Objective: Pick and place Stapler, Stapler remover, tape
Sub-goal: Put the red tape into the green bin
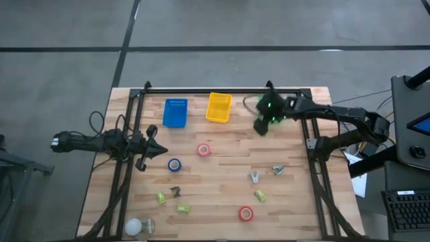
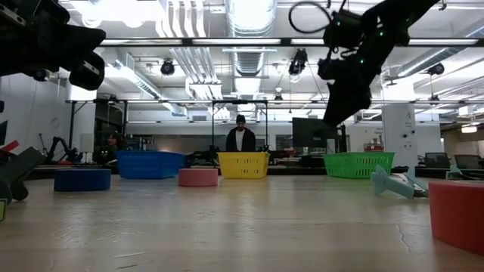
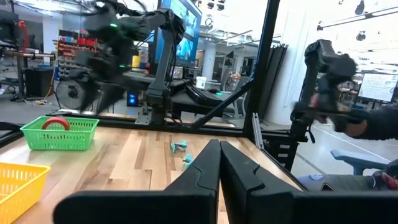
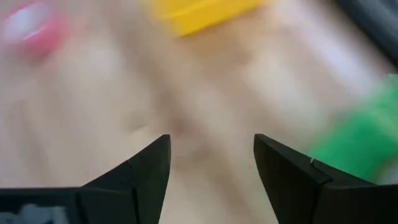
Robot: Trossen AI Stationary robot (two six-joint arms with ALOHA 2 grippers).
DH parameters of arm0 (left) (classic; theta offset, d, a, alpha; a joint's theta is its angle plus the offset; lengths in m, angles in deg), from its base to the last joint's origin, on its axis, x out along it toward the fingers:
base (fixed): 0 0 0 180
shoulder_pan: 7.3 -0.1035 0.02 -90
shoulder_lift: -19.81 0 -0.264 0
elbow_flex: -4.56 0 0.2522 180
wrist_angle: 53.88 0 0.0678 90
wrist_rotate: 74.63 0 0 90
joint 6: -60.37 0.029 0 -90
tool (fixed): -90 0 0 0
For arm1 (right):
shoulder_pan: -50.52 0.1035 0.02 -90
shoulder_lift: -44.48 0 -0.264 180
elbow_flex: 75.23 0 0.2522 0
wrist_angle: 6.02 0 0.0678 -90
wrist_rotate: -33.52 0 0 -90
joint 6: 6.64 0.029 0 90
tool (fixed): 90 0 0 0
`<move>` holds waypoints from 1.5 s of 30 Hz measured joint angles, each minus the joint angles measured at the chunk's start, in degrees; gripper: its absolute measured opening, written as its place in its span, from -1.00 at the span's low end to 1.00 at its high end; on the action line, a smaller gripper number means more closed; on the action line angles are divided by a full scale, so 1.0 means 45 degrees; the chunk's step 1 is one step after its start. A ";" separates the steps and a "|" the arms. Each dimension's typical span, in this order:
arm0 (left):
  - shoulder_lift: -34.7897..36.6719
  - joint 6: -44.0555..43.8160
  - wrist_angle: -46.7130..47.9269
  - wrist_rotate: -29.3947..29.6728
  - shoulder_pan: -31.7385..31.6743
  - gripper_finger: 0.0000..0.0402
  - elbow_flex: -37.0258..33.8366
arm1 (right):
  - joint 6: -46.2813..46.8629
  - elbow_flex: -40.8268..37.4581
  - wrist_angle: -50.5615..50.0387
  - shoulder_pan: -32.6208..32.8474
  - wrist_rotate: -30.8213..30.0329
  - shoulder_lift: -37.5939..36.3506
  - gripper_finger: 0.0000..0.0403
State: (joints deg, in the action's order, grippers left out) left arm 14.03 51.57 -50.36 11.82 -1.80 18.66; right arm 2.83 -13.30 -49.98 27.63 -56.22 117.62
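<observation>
High view: the worktop [image 1: 222,181] is a slatted wood surface inside a black frame. Three baskets stand along its far edge: a blue basket [image 1: 175,112], a yellow basket [image 1: 218,107] and a green basket [image 3: 60,132], the last mostly hidden under the right arm. The right pincer [image 1: 262,126] hangs above the worktop beside the green basket, near the far right corner; its fingers [image 4: 144,168] stand wide apart and hold nothing. The left pincer [image 1: 156,150] sits by the left edge, fingers [image 3: 211,171] pressed together, empty.

Tape positions: one red roll [image 1: 203,150] lies near centre, a blue roll [image 1: 174,165] just beside it toward the left pincer, another red roll [image 1: 246,214] near the front edge. One more red roll [image 3: 56,123] lies inside the green basket.

Small yellow-green and grey items are scattered across the front half; their type cannot be told. The central strip between the baskets and those items is open wood.
</observation>
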 joint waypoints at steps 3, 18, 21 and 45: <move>0.0000 0.0000 0.0005 0.0004 0.0000 -0.95 0.0000 | -0.0117 -0.0081 -0.0013 0.1770 0.0321 0.0015 0.09; 0.0005 0.0000 0.0024 0.0000 0.0000 -0.95 0.0000 | 0.3115 -0.0196 0.1982 0.9362 0.0517 0.1655 0.09; 0.0000 0.0000 0.0015 0.0002 0.0002 -0.95 0.0000 | 0.3708 0.0025 0.3530 1.0196 0.0587 0.2509 0.09; -0.0087 0.0000 0.0001 0.0000 0.0000 -0.95 0.0000 | 0.3413 0.3093 0.2579 1.1519 0.2274 0.7415 0.09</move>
State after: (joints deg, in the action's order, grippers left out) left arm 13.64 51.57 -50.35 11.82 -1.80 18.66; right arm 18.19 0.62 -38.37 79.46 -45.99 150.99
